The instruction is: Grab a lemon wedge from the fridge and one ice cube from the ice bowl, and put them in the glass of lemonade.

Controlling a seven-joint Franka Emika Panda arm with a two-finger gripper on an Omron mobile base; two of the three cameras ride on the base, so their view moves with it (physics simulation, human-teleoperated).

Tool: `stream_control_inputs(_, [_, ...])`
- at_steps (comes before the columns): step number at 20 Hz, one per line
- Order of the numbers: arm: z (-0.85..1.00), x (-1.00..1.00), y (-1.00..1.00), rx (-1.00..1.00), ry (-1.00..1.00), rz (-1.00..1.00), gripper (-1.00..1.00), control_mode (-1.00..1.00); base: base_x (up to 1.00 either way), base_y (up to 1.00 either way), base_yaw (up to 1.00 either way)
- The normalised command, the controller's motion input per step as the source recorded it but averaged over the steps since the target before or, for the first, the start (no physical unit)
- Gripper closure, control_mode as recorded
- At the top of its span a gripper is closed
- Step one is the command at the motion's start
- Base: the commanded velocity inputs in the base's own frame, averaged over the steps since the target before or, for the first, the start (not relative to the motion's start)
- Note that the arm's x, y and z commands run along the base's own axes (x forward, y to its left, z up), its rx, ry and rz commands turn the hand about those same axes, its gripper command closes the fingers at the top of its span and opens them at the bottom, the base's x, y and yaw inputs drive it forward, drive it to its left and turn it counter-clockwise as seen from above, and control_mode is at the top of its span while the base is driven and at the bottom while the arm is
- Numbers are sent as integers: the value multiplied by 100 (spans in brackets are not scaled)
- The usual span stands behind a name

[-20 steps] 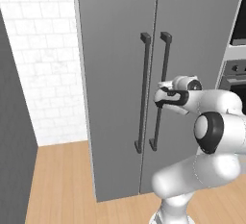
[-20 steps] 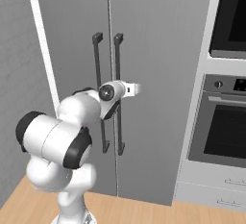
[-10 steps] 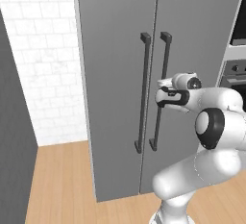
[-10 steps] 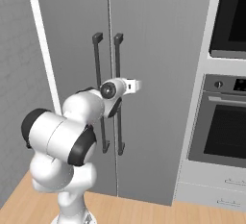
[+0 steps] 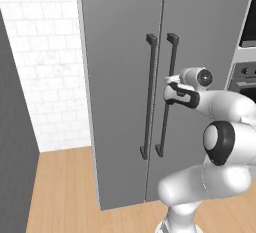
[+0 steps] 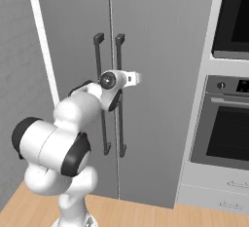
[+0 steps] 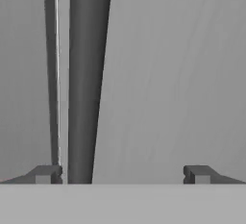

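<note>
Pincer [image 7: 122, 174] spread apart, right fridge [image 5: 120, 52] handle [image 7: 86, 79] beside its left fingertip [image 7: 45, 174]

Glossy white arm [image 5: 220, 112] built from fat rounded links, with black bands capping the joints. Round dark disc with a pale ring on the wrist [image 6: 108, 79], plus a black collar just behind it. Small boxy white hand out front. Two stubby dark grey fingertips [image 7: 198, 174], squared off at the ends.
</note>
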Motion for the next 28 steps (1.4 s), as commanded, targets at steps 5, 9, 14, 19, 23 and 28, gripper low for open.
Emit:
stream_control_inputs(5, [18,-22,37,0,6,5,-100,-100,0,0,0])
stream_control_inputs(9, [1,37,0,0,10,0,-100,-100,0,0,0])
stream_control_inputs(14, [-19,100,-12,0,11,0,-100,-100,0,0,0])
stream_control_inputs(19, [-25,89,-44,0,1,0,-100,-100,0,0,0])
stream_control_inputs(23, [-38,78,-48,0,-9,0,100,-100,0,0,0])
stream_control_inputs(28, [-3,-9,-6,0,10,0,100,-100,0,0,0])
